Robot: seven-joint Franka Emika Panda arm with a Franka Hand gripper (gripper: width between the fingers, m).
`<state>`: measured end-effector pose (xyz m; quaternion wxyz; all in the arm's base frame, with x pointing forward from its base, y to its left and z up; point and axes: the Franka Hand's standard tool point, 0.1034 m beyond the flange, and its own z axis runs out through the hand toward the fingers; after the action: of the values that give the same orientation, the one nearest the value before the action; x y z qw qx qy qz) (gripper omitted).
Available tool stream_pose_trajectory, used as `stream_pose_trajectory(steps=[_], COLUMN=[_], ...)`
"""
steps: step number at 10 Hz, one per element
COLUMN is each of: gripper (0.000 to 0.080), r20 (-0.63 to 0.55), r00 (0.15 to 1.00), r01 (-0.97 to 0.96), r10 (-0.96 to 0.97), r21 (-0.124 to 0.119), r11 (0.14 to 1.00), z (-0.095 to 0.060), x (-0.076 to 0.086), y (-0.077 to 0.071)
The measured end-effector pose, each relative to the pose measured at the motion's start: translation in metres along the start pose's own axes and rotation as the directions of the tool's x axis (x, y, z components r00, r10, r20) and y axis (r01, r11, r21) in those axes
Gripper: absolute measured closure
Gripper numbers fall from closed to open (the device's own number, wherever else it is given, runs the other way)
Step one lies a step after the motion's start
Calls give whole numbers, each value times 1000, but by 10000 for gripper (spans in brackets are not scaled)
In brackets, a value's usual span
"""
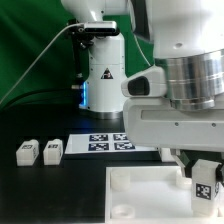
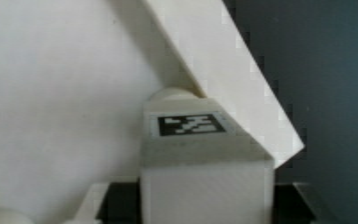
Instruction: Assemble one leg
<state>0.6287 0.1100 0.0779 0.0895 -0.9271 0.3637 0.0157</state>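
Observation:
My gripper (image 1: 204, 168) is shut on one leg (image 1: 207, 183), a small white block with a square marker tag. It holds the leg upright at the corner of the large white tray-like piece (image 1: 145, 190) on the exterior view's right. In the wrist view the leg (image 2: 197, 135) stands between my jaws (image 2: 204, 202), its far end against the raised rim of the tray-like piece (image 2: 220, 70). I cannot tell whether the leg's end sits in a corner socket. Two more legs (image 1: 27, 152) (image 1: 52, 150) lie on the dark table at the exterior view's left.
The marker board (image 1: 110, 142) lies flat behind the tray-like piece. A white robot base (image 1: 103, 70) with a cable stands at the back. A round corner socket (image 1: 122, 209) shows on the tray-like piece's near left corner.

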Motion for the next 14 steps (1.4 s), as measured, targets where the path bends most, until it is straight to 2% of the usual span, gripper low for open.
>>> stream_pose_trajectory(steps=[2,4,5,6,8,9,10,11,12,14], gripper=[498,498,499,499,499,311,311,180,180,151], r20=[9,43,56,56,52,46,36,19,3,-10], r00=[948,831,778,763,818,869,935,986,999,989], r01=[-319,-556,-628,-646,-574,-495,-354,-167,-43,148], r10=[318,554,626,643,572,493,352,166,43,-147], r21=[37,41,39,37,42,47,56,62,70,66], r11=[947,830,777,763,817,868,934,984,997,987], z=[0,1,2,2,2,1,0,-1,-1,-1], x=[-1,-6,-9,-9,-9,-7,-5,-4,-1,-1], y=[3,1,-1,-1,-1,-1,-1,-1,-1,-1])
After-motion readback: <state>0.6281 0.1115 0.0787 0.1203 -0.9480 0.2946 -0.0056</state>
